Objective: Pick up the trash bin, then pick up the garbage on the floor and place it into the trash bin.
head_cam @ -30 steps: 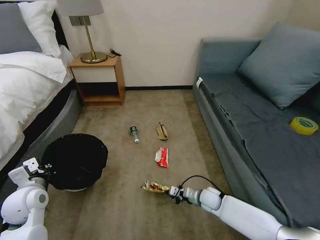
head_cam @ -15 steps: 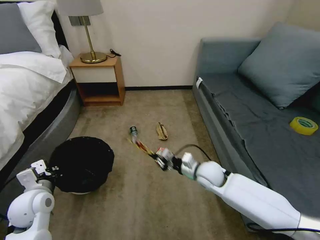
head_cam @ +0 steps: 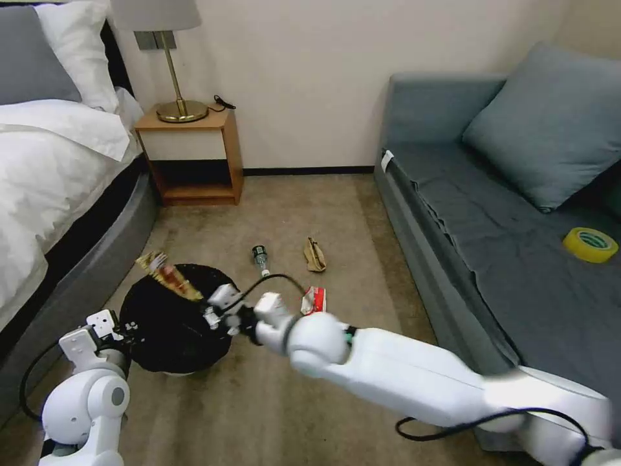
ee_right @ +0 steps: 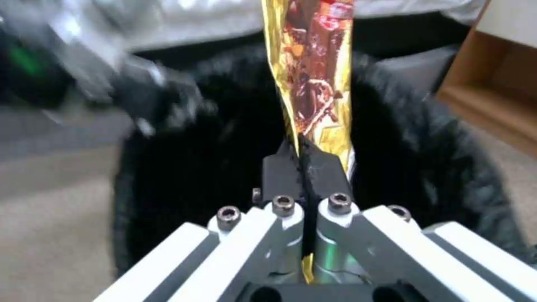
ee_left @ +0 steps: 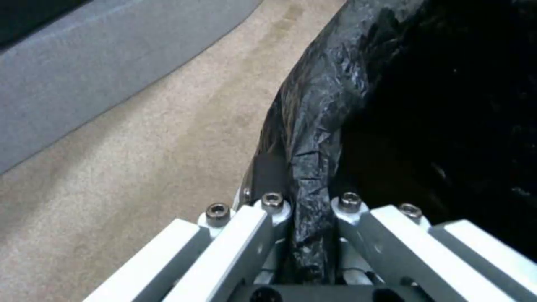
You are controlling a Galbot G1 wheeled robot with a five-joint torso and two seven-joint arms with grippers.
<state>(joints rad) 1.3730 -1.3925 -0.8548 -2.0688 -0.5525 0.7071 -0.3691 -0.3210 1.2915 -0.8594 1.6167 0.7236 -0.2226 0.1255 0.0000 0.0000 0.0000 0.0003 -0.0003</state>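
The yellow-brown snack wrapper hangs over the trash bin, reaching toward 10 o'clock from my right tool, whose fingers are pinched tight on its end. My left tool clamps the bin's bag-lined rim at its 9 o'clock side. On the carpet toward 2 o'clock lie the clear bottle, brown paper bag and red-and-white wrapper.

Head view: looked down on carpet, high and far
Wrist views: sat close behind fingers
Shared: trash bin
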